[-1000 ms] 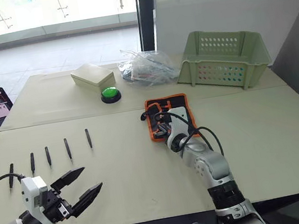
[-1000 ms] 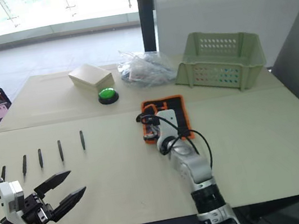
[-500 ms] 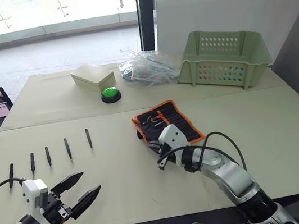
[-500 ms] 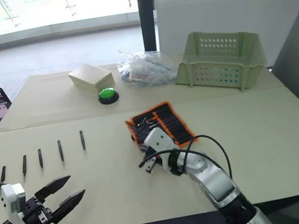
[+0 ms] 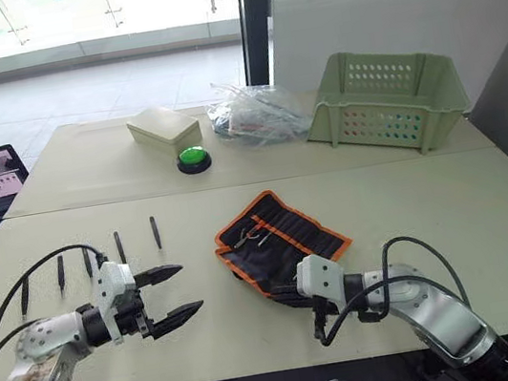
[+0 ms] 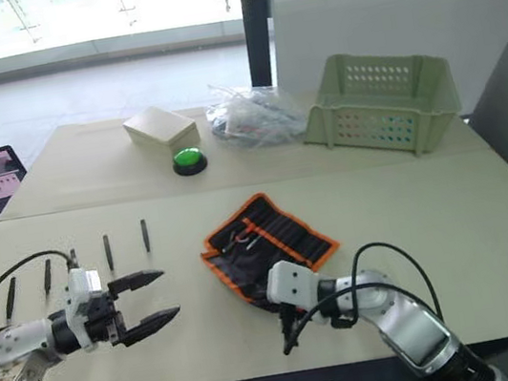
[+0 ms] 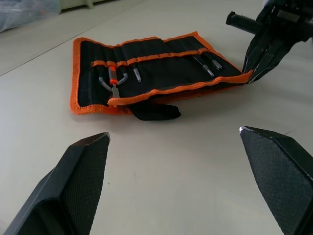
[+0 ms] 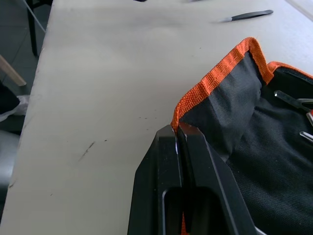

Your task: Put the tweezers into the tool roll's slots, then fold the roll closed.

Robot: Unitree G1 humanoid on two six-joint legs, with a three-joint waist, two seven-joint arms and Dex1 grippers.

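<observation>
Tool roll (image 5: 279,241) now unrolled, right pincer (image 8: 182,142) pinching edge

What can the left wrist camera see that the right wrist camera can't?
Left wrist view, not the right one: the left pincer, open wide, and the whole roll lying open with its row of slots.

Right wrist view, not the left one: one of the tweezers, lying on the table beyond the roll.

Both: the roll, the table, and the right pincer shut on the roll's orange-trimmed corner.
</observation>
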